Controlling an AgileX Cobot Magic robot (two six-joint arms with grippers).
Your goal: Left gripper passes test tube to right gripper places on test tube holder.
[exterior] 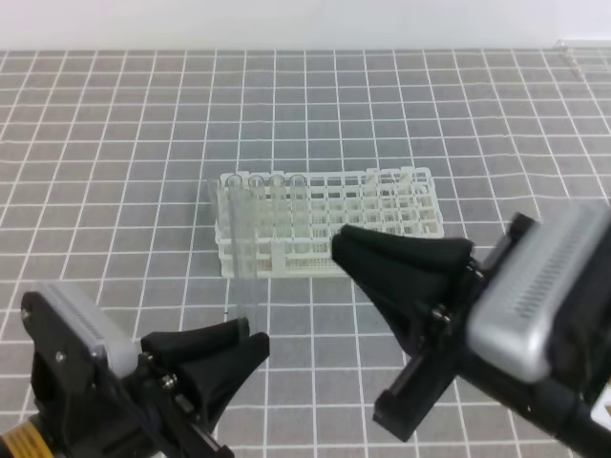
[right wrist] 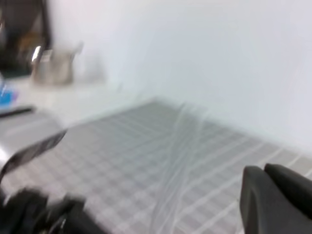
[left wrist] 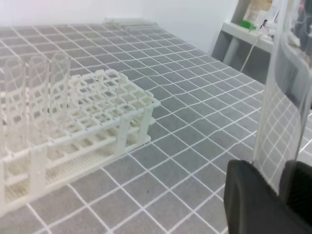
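Standing tubes point(exterior: 277, 196) in white rack point(exterior: 382, 205) — four

The right wrist view is smeared by blur: the test tube point(right wrist: 178, 165) is reduced to a pale streak, and the shelf clutter point(right wrist: 53, 66) cannot be identified. In the left wrist view, the test tube holder point(left wrist: 87, 122) is cut off by the left edge. In the exterior high view, the holder's front right corner is hidden behind the right gripper point(exterior: 348, 243), and both arms are cropped by the bottom edge.
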